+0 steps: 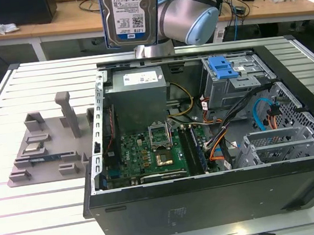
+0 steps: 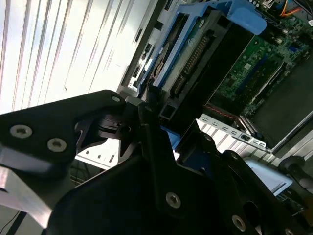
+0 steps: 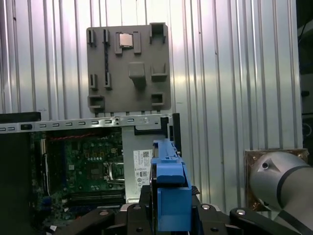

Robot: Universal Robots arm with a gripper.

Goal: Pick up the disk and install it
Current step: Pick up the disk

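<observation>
The disk (image 1: 129, 14), a silver drive with a blue-and-white label in a blue carrier, hangs upright in the air at the top of the exterior view, above the grey power supply (image 1: 137, 91) of the open computer case. In the first wrist view the disk's blue carrier edge (image 3: 168, 166) stands between black fingers, and my gripper (image 3: 170, 197) is shut on it. In the second wrist view the disk (image 2: 195, 54) shows its connector end, held by the black fingers (image 2: 146, 112) over the case's edge and motherboard.
The open case (image 1: 212, 213) lies on a slatted metal table, with the motherboard (image 1: 149, 152), cables and a drive cage holding a lone blue bracket (image 1: 222, 68). A grey fixture plate (image 1: 42, 146) sits at the exterior view's left. The arm's elbow (image 1: 191, 13) is behind the case.
</observation>
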